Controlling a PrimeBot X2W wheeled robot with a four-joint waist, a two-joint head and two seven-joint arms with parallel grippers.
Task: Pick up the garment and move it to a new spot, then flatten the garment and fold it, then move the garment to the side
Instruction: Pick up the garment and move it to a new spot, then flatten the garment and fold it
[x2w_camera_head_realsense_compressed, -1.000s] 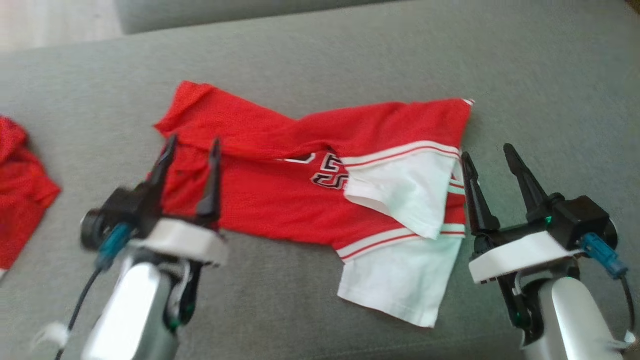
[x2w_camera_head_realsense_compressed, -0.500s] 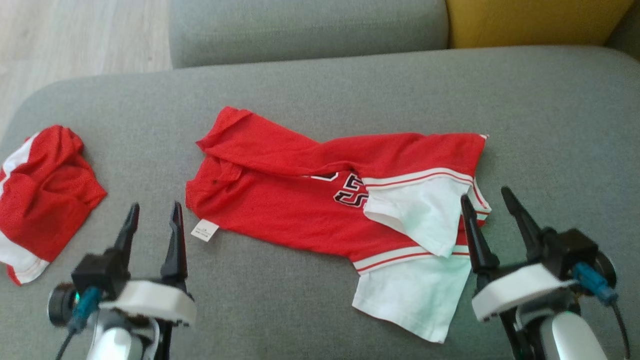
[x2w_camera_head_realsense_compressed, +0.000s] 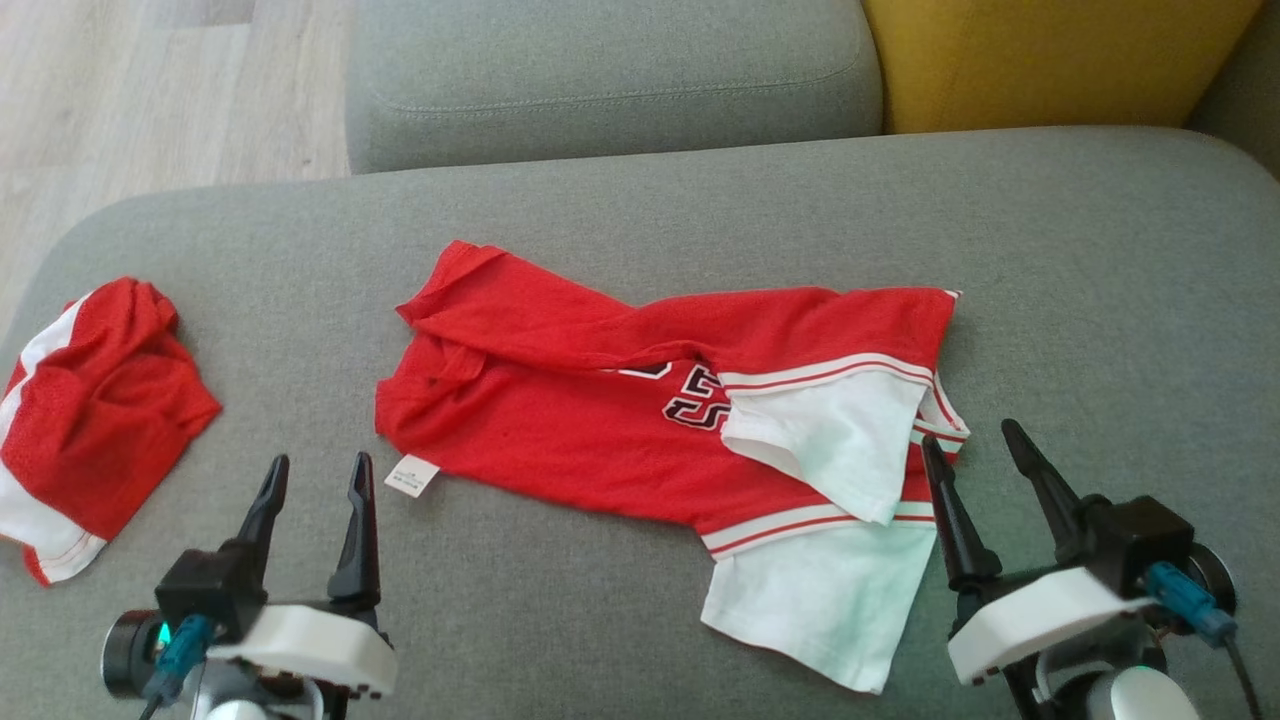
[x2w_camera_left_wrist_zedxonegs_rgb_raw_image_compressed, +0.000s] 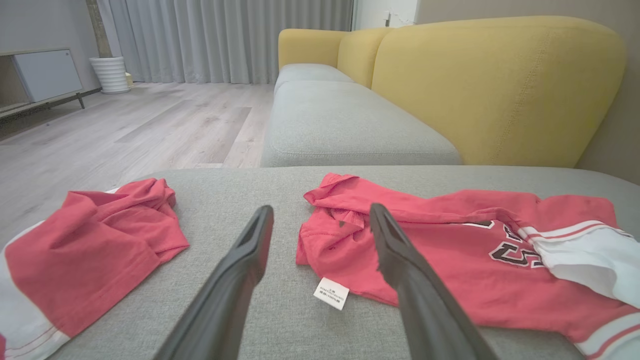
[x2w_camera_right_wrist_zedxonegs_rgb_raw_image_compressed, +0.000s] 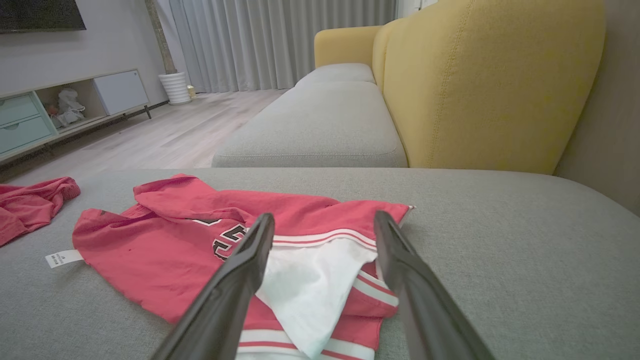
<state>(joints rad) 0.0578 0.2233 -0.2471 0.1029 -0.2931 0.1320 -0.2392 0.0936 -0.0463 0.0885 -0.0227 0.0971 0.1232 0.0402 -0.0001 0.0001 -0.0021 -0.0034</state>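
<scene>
Task item: red mesh garment (x2w_camera_head_realsense_compressed: 560, 440), soft and wrinkled, with smooth white panels, red-and-white striped bands and black-and-white printed digits. It lies mid grey woven sofa cushion (x2w_camera_head_realsense_compressed: 640, 210), its upper edge folded over itself. The long axis runs left-right across the head view, slightly tilted. The white-panel end is toward the right claw (x2w_camera_head_realsense_compressed: 970, 433). The red end, with a small white fabric label (x2w_camera_head_realsense_compressed: 411, 476), is toward the left claw (x2w_camera_head_realsense_compressed: 320, 460). Both claws are spread wide, gripping nothing, with dark tapered fingers. A second red-and-white garment (x2w_camera_head_realsense_compressed: 100, 400) is bunched at the cushion's left edge, well apart. Behind are a yellow upholstered backrest (x2w_camera_head_realsense_compressed: 1050, 60), pale wood-plank floor (x2w_camera_head_realsense_compressed: 150, 90) and grey pleated curtains (x2w_camera_left_wrist_zedxonegs_rgb_raw_image_compressed: 225, 40).
</scene>
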